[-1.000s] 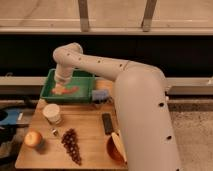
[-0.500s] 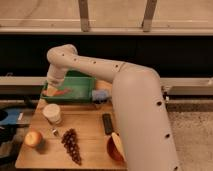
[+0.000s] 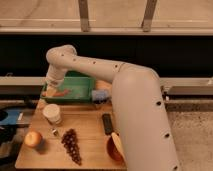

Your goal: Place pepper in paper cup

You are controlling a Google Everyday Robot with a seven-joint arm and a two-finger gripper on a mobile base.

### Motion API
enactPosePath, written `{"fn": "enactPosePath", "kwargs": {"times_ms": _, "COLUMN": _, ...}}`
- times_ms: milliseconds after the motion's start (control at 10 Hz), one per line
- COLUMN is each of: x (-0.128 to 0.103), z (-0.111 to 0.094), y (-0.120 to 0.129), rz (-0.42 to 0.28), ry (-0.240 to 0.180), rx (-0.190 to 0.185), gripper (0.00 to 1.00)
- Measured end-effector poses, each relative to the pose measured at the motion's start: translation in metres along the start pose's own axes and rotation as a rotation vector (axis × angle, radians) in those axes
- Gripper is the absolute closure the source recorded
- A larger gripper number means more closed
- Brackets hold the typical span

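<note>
Claw (image 3: 50,92) clamped on pepper (image 3: 61,92), pepper jutting sideways from it, at green bin (image 3: 82,81) left end, paper cup (image 3: 52,113) near.

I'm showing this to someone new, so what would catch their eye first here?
The big white robot arm dominates, arching from the lower right up and over to the left, where its gripper is shut on an orange pepper at the left end of the green tray. Just in front, on the wooden table, stands the white paper cup, with dark grapes and a round orange fruit nearer the camera.
</note>
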Motion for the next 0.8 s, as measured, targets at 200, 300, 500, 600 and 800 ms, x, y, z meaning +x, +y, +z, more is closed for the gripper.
{"fn": "enactPosePath", "kwargs": {"times_ms": 200, "x": 0.003, "z": 0.005, "y": 0.004, "rz": 0.001, "ry": 0.013, "rx": -0.023, "gripper": 1.00}}
{"fn": "enactPosePath", "kwargs": {"times_ms": 300, "x": 0.004, "z": 0.016, "y": 0.011, "rz": -0.006, "ry": 0.015, "rx": -0.045, "gripper": 1.00}}
{"fn": "enactPosePath", "kwargs": {"times_ms": 500, "x": -0.005, "z": 0.027, "y": 0.020, "rz": -0.025, "ry": 0.008, "rx": -0.073, "gripper": 1.00}}
{"fn": "enactPosePath", "kwargs": {"times_ms": 600, "x": -0.008, "z": 0.031, "y": 0.023, "rz": -0.031, "ry": 0.004, "rx": -0.083, "gripper": 1.00}}
{"fn": "enactPosePath", "kwargs": {"times_ms": 800, "x": -0.015, "z": 0.035, "y": 0.029, "rz": -0.046, "ry": 0.000, "rx": -0.095, "gripper": 1.00}}
